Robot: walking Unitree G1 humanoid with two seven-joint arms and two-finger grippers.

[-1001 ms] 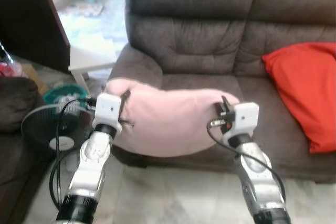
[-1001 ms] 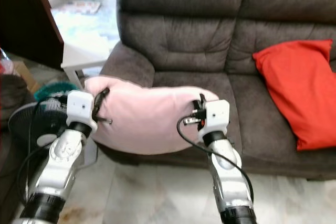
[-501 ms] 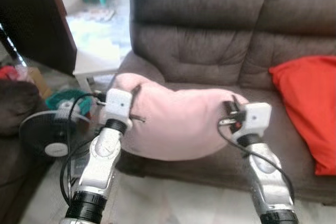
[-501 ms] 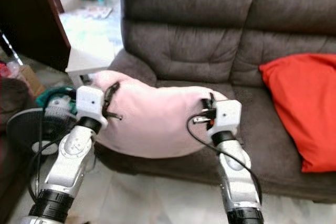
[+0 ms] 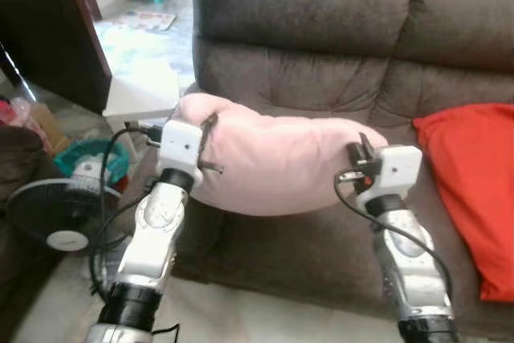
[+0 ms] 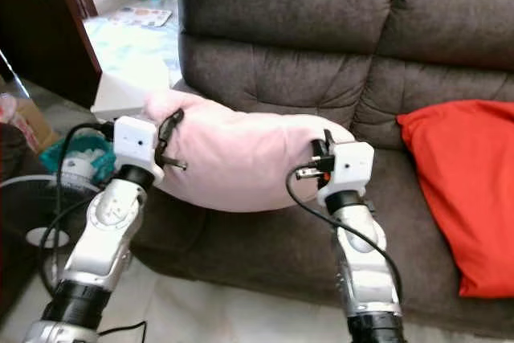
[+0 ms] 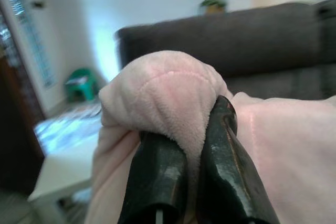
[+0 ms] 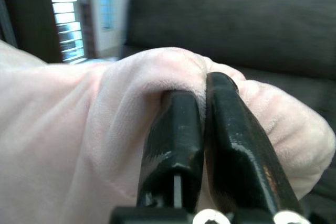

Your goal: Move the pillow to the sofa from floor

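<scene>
At the far left a fan (image 5: 52, 214) stands on the floor beside a white side table (image 5: 140, 94), both clear of the work. The left gripper (image 7: 191, 145) has its two black fingers pressed together on a fold at the left end of the pink pillow (image 5: 281, 162), plush bunched between them. The pillow hangs in the air between the arms, slung over the left seat of the brown sofa (image 5: 321, 62) and just above the cushion. At its right end the right gripper (image 8: 202, 129) is likewise clamped on a pinch of fabric. Further right a red cushion (image 5: 474, 182) lies on the other seat, apart from the pillow. To finish well, I judge both arms should carry the pillow further back over the seat and lower together until its weight rests on the cushion, then let go at both ends at once, so it does not slide off the front edge; keeping it left avoids the red cushion. Compared with a second ago, the pillow is higher and further over the seat, and the sofa looms nearer, which suggests the robot has stepped closer.
</scene>
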